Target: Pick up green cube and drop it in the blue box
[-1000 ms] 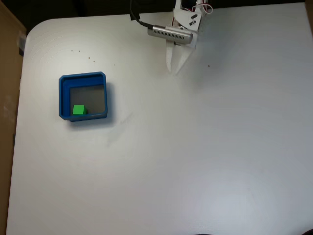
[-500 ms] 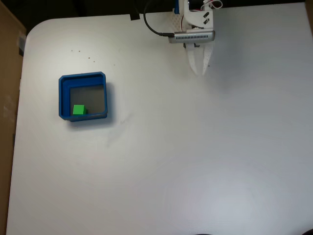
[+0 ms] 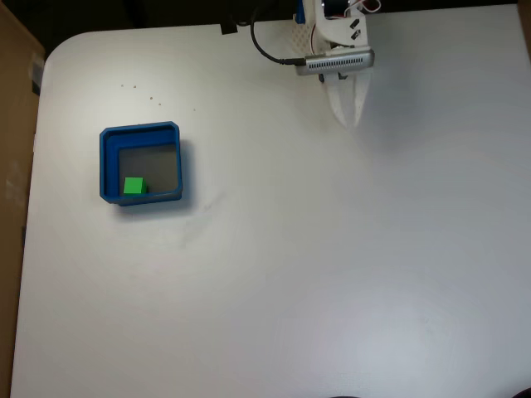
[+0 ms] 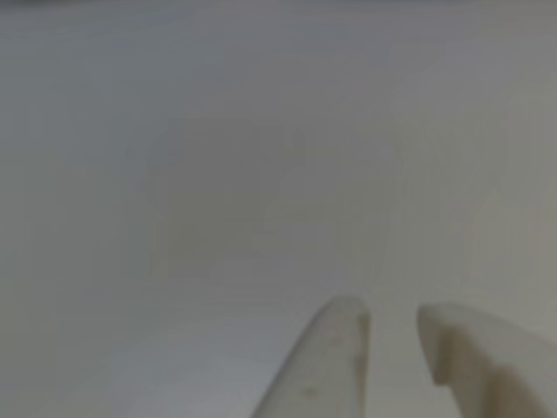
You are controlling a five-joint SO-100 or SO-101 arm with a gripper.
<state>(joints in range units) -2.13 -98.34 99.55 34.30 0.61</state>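
The small green cube (image 3: pixel 133 186) lies inside the blue box (image 3: pixel 141 129), in its near-left corner in the fixed view. The box sits on the left part of the white table (image 3: pixel 290 265). My gripper (image 3: pixel 348 123) hangs far off at the top centre-right of the table, pointing down the picture. Its white fingers are drawn together and hold nothing. In the other view the two fingertips (image 4: pixel 344 318) rise from the bottom edge with only a thin gap, and the gripper (image 4: pixel 387 312) is over bare white table.
A brown cardboard surface (image 3: pixel 12 166) stands along the table's left edge. A black cable (image 3: pixel 267 51) runs beside the arm's base at the top. The table's rounded corner is at the upper left.
The arm has swung to the right along the table's top edge, away from the blue box. The cube and box have not moved.
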